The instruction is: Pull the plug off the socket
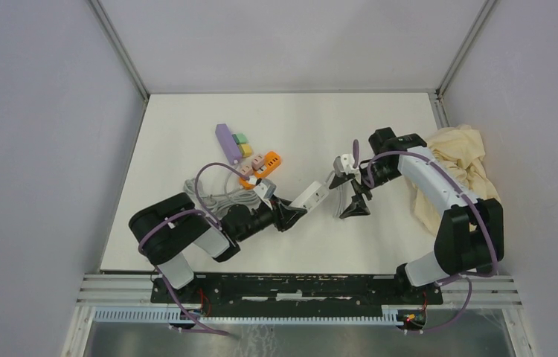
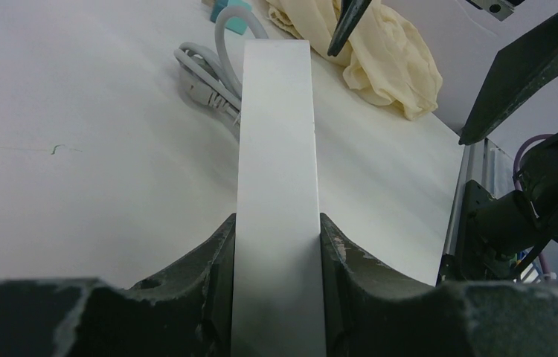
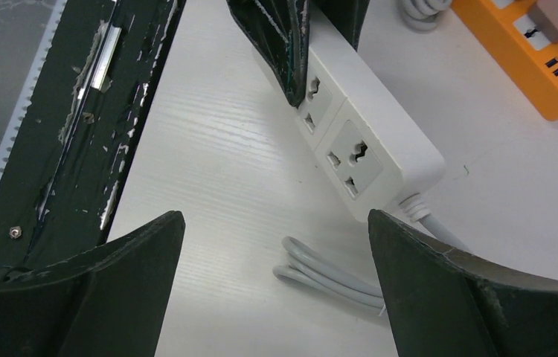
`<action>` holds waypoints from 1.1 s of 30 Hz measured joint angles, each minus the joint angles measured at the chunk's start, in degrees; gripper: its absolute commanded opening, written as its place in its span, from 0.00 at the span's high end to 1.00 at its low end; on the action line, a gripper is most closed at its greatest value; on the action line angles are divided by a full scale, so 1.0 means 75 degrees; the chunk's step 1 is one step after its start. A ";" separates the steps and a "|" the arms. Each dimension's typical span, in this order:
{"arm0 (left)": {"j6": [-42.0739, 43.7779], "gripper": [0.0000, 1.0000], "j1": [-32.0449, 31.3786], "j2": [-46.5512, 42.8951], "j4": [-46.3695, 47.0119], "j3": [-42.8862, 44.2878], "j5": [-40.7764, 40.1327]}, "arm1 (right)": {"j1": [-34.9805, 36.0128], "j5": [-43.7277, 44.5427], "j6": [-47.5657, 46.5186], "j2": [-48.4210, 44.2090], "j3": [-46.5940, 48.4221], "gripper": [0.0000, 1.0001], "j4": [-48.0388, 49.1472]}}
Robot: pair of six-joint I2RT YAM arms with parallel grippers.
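My left gripper (image 1: 293, 212) is shut on the near end of the white socket strip (image 1: 310, 196), whose body runs straight out between the jaws (image 2: 276, 149). Both sockets (image 3: 353, 158) that show on the strip are empty. Beside the strip's far end a grey plug (image 2: 203, 87) lies on the table with its cable looped behind it. My right gripper (image 1: 348, 195) hangs wide open just past that end, with only a coil of grey cable (image 3: 332, 277) on the table between its fingers (image 3: 135, 253). The plug itself is hidden in the right wrist view.
An orange power strip (image 1: 262, 166) with pink adapters, coloured blocks (image 1: 233, 141) and a bundle of grey cable (image 1: 216, 198) lie behind the left arm. A crumpled cream cloth (image 1: 460, 169) sits at the right edge. The mounting rail (image 3: 97, 97) runs along the near edge.
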 measured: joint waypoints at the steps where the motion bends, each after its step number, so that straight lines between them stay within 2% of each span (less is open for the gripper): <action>1: 0.0003 0.97 0.0000 0.0017 0.0003 0.0003 0.0032 | 0.0047 0.0058 -0.0058 0.0038 0.0000 0.01 -0.0038; 24: 0.0000 0.97 0.0015 0.0087 0.0044 0.0044 0.0364 | 0.0705 0.0976 -0.0067 0.0469 0.0149 0.08 -0.0227; 33: 0.0000 0.97 0.0044 0.0111 0.0044 0.0050 0.0376 | 0.0895 0.1274 0.0673 0.0629 0.0452 0.09 -0.0242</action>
